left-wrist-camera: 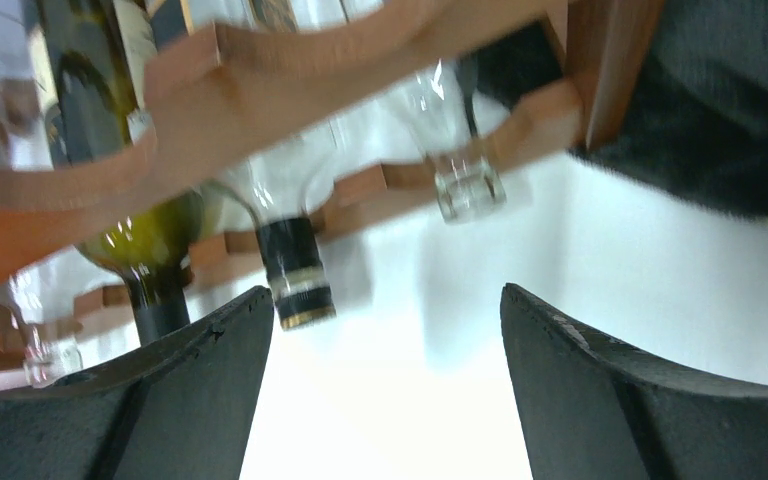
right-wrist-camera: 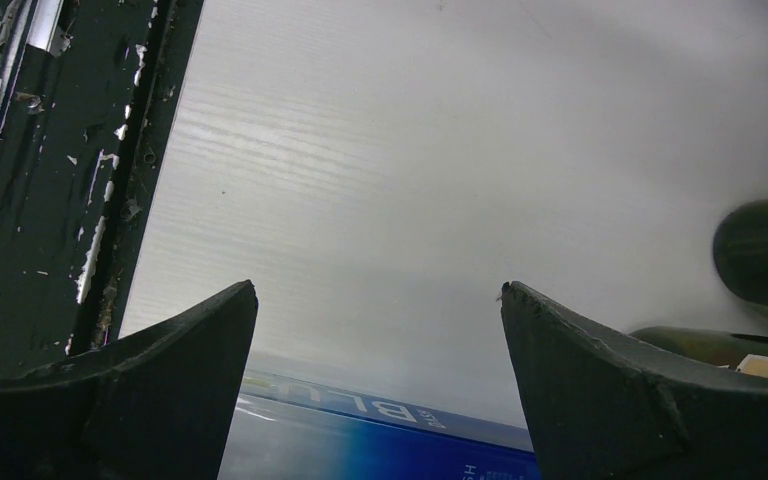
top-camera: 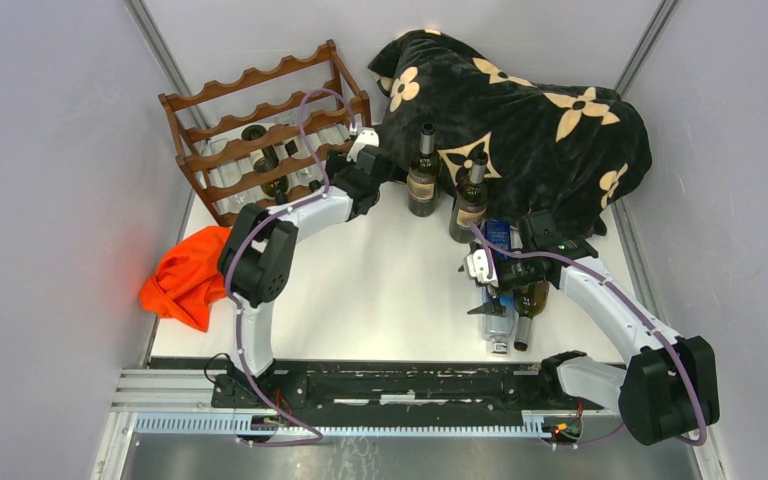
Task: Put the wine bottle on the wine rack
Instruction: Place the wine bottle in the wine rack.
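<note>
Wine bottle (top-camera: 498, 325) of clear glass with a blue label (right-wrist-camera: 360, 440), lying flat on the white table (top-camera: 390, 290), well to the right of the dark reddish-brown wooden wine rack (top-camera: 260, 110) and nearer the arm bases than the rack. Long axis running front to back, with neck and cap toward the near edge. Just beside it, on the side away from the rack, a dark green bottle (top-camera: 532, 298), also lying down and roughly parallel.

Right pincer (top-camera: 487, 305) directly above the clear bottle, fingers wide apart and empty, with the label showing between them in the wrist view. Probably a straight descent for the grasp, fingers across the body. Right arm clearly the nearer one. Left pincer (top-camera: 345, 165) also apart and holding nothing, close to the rack's front right corner, facing bottle necks already lying in the tiers.

On the blue label, upside down in the right wrist view, pale letters "BLU", the rest cut off; smaller print below illegible. Labels on the two upright dark bottles (top-camera: 422, 180) just right of the rack too small to read.
</note>
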Available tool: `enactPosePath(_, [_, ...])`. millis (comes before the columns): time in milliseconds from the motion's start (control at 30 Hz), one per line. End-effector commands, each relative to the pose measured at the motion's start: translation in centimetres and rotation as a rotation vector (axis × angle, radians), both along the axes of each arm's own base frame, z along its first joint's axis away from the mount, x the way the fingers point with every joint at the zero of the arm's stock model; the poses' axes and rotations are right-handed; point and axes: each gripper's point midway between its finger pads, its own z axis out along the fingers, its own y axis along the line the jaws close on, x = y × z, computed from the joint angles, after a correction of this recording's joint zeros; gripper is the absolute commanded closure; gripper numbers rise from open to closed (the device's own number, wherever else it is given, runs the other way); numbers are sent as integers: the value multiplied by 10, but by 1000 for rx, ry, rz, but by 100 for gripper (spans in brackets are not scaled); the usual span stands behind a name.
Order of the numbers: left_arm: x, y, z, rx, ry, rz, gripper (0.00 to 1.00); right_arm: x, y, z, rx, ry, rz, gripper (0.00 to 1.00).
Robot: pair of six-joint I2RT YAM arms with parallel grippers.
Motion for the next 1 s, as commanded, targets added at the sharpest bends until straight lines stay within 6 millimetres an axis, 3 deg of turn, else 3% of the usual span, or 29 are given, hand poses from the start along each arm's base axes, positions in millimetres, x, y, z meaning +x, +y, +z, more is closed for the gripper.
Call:
enactPosePath(0, [-28, -17, 22, -168, 0, -56, 11, 7, 1, 15, 17, -65, 5, 2])
enactPosePath(167, [-59, -21, 31, -286, 16, -126, 11, 10, 0, 15, 10, -78, -8, 2])
enactPosePath(400, [-117, -48, 35, -524, 50, -351, 12, 13, 0, 20, 18, -112, -27, 2])
enactPosePath(700, [-198, -88, 70, -868, 23, -672, 15, 16, -2, 21, 19, -122, -46, 2])
enactPosePath(967, [-244, -97, 86, -1126, -27, -751, 16, 22, -5, 23, 20, -131, -76, 2])
